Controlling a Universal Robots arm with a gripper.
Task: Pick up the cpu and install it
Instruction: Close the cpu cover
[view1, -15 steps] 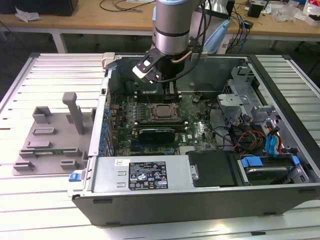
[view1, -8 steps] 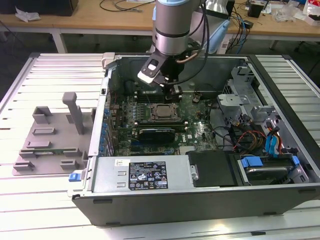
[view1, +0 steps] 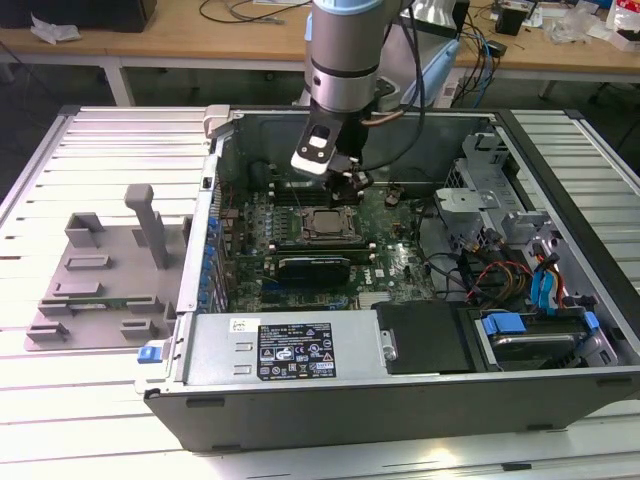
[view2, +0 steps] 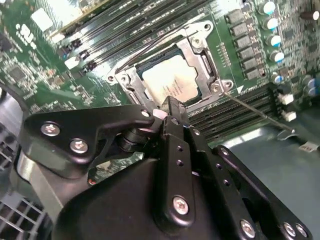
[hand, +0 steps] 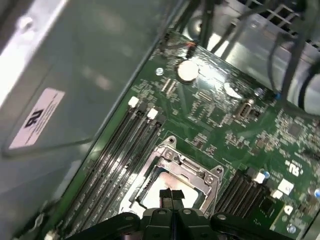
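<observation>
Lying open on the slatted desk (view1: 100, 140), the case (view1: 300, 425) holds a green board (view1: 400, 265), a power unit (view1: 290, 345) and cabled drive bays (view1: 530, 330). A grey fixture (view1: 100, 290) stands on the desk beside the case, on the exterior view's left. The cpu (view2: 169, 82), a pale silver-grey metal square, lies in the socket (view2: 202, 55) on the board. The claw (hand: 172, 196) hangs just above it, its tips seemingly pressed together with nothing pinched between them.

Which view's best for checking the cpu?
Second wrist view: the cpu sits in its socket, top face nearly all visible. Exterior view shows it small; first wrist view shows it partly behind the gripper.
</observation>
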